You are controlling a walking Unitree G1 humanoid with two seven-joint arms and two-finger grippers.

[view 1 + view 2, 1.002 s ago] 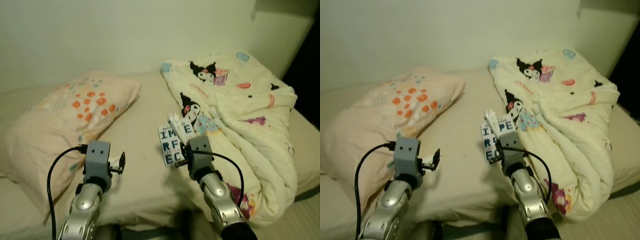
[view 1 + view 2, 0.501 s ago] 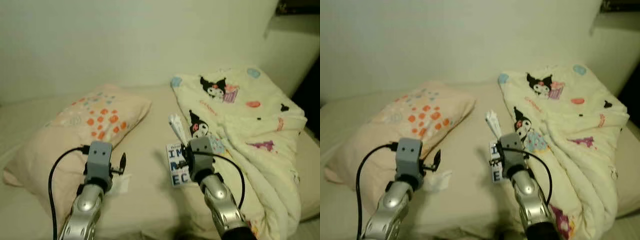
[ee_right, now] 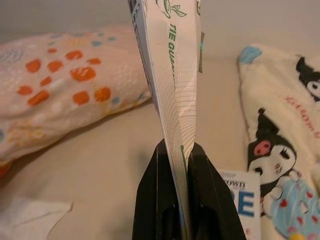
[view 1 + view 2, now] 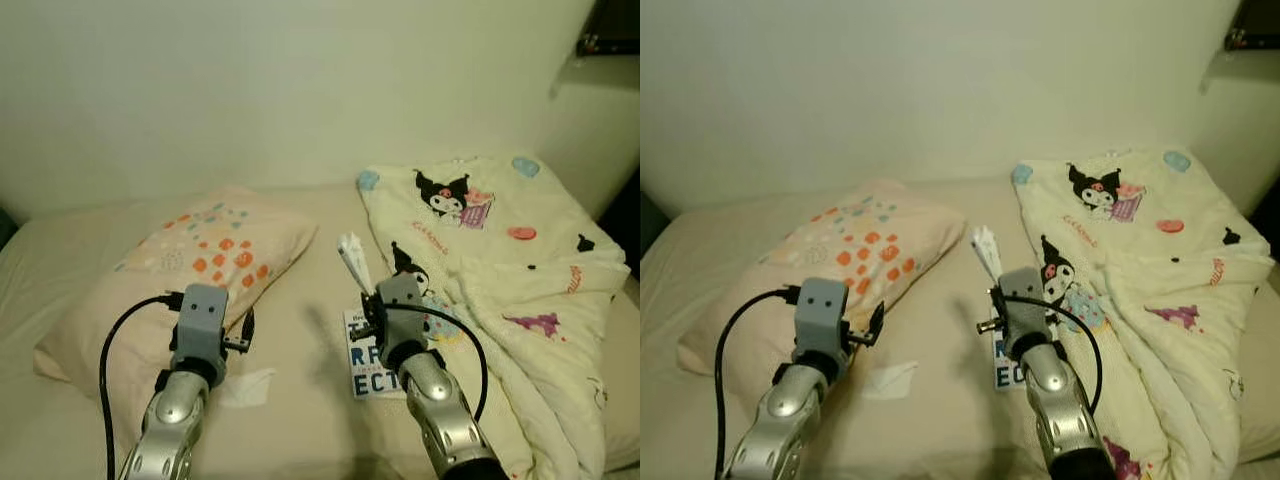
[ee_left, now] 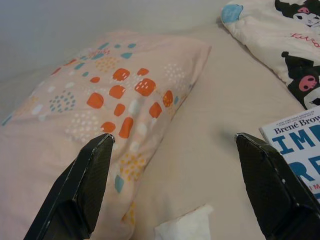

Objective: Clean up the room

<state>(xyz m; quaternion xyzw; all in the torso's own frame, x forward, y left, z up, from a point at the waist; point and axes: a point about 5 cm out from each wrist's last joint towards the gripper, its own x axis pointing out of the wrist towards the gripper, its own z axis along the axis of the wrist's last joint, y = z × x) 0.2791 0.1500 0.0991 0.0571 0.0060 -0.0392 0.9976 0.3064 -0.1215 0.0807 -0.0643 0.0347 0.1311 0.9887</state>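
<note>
Two grippers: both were up over the bed (image 4: 300, 340).
Right gripper (image 3: 181, 150): I had it pinched on a flat tea packet (image 3: 172, 75), held upright above the book (image 4: 375, 365).
Left gripper (image 5: 175, 145): fingers spread, empty, near the pillow (image 4: 200, 260) and tissue (image 4: 245, 388).
Advice: I judged a firm grip mattered; thin packet could slip.

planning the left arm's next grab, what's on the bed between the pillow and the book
A crumpled white tissue lies on the bare sheet between the pillow and the book, just ahead of the open left gripper; the head views and left wrist view show it.
</note>
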